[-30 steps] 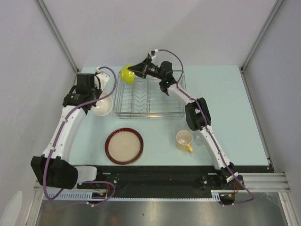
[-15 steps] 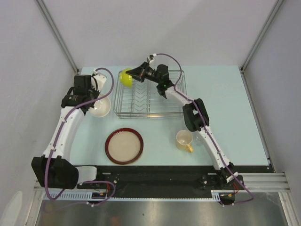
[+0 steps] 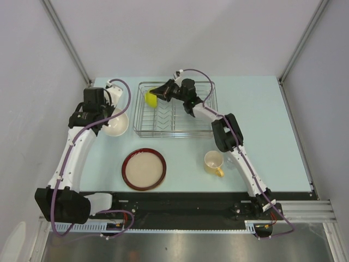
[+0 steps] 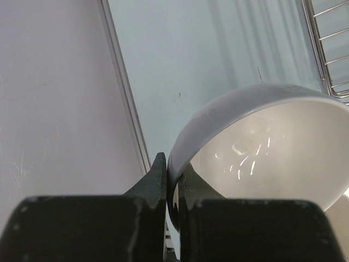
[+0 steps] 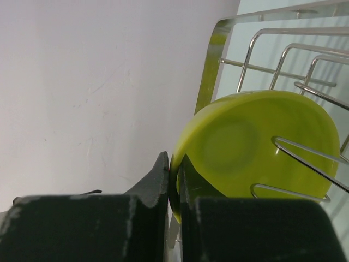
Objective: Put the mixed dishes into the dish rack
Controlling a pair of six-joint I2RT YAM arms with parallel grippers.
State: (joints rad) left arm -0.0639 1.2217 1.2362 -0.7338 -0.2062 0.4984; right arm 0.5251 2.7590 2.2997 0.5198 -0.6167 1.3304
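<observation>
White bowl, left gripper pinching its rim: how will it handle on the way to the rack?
Likely rigid: the white bowl shows no sag, though the left gripper pinches only its rim. Probably slippery: the glossy inside shows sharp glare. Held at one edge, it may pivot in the grip.

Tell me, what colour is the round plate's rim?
The round beige plate's rim is dark red; top view.

I count 2 bowls: green bowl (image 3: 150, 99) at the left end of the rack (image 3: 191, 123), white bowl (image 3: 118, 124) just left of the rack. 1 plate (image 3: 144, 168) in front of the rack, 1 mug (image 3: 214, 161) front-right of it. 1 rack. 2 arms: left arm (image 3: 75, 148), right arm (image 3: 241, 159).
</observation>
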